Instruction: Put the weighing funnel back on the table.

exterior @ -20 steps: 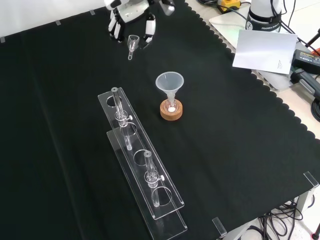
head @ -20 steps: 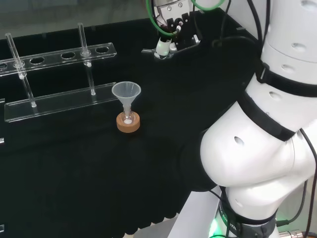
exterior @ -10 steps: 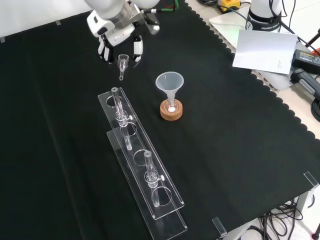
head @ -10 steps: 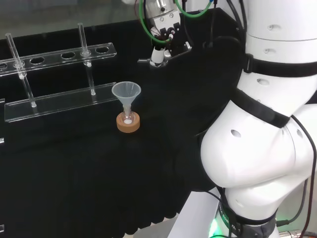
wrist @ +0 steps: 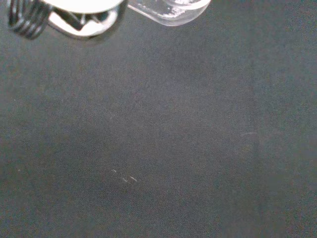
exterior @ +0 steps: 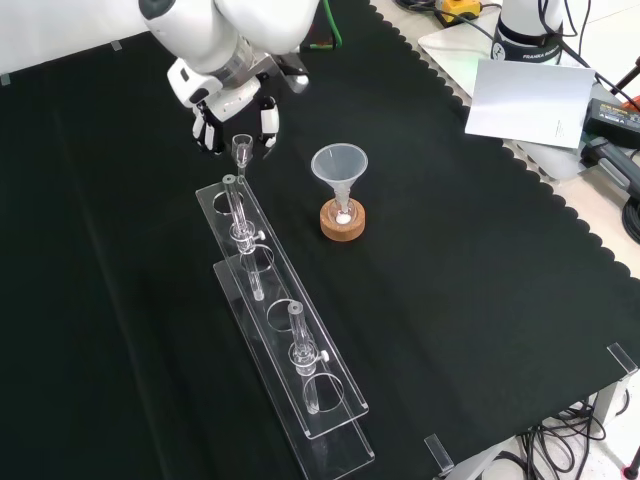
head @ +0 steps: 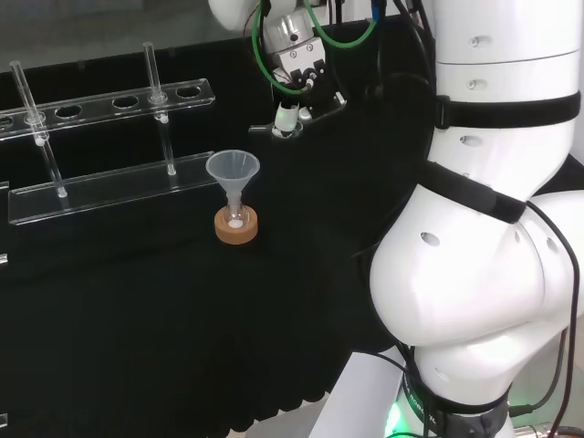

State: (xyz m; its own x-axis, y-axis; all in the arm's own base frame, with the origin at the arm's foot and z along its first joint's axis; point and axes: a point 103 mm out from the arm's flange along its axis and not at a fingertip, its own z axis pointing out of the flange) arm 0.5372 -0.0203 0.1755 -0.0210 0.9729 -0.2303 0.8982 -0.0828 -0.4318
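The weighing funnel (exterior: pixel 241 148), funnel (exterior: pixel 339 164) and rack (exterior: pixel 331 398) look clear and glossy, the cloth (exterior: pixel 480 300) matt, the ring (exterior: pixel 342 226) cork.

Black cloth bench (exterior: pixel 480 260), clear tube rack (exterior: pixel 270 340) on it, cork ring (exterior: pixel 343 224) nearby, perhaps carrying a small flask

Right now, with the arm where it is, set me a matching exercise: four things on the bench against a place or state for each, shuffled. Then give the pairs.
Things
1. weighing funnel
2. funnel
3. cork ring
4. rack

Places or states
A. holds two clear tubes upright
B. held by the hand, above the cloth
C. brown, under a small flask
D. mouth up, stem in the small flask

Pairs: 1-B, 2-D, 3-C, 4-A
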